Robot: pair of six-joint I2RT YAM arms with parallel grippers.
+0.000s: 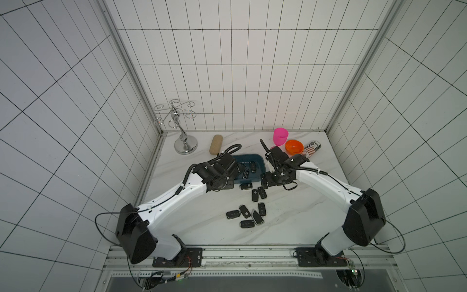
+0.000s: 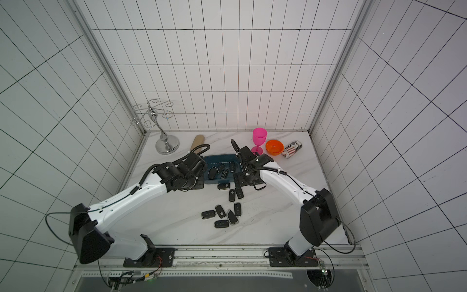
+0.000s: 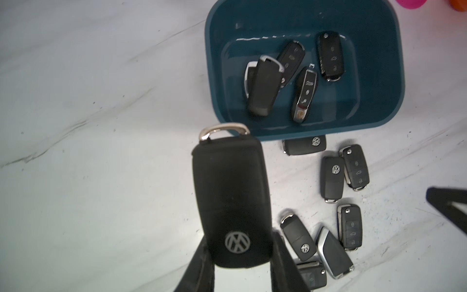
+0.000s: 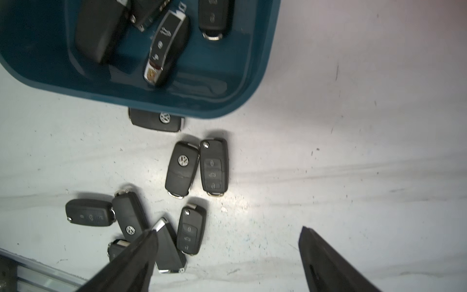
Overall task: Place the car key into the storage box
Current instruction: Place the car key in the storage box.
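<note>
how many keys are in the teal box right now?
5 in the storage box: a face-down key overlapping two others, a chrome-trimmed key beside them, a three-button key apart near the wall. Box floor shows almost fully; hidden ones unlikely.

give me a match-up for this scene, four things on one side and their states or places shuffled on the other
Things:
1 left gripper
2 right gripper
3 storage box
4 orange bowl

States or places:
a open, nothing between its fingers
b next to the pink goblet
c shut on a car key
d has other keys lying inside

Pairs: 1-c, 2-a, 3-d, 4-b
</note>
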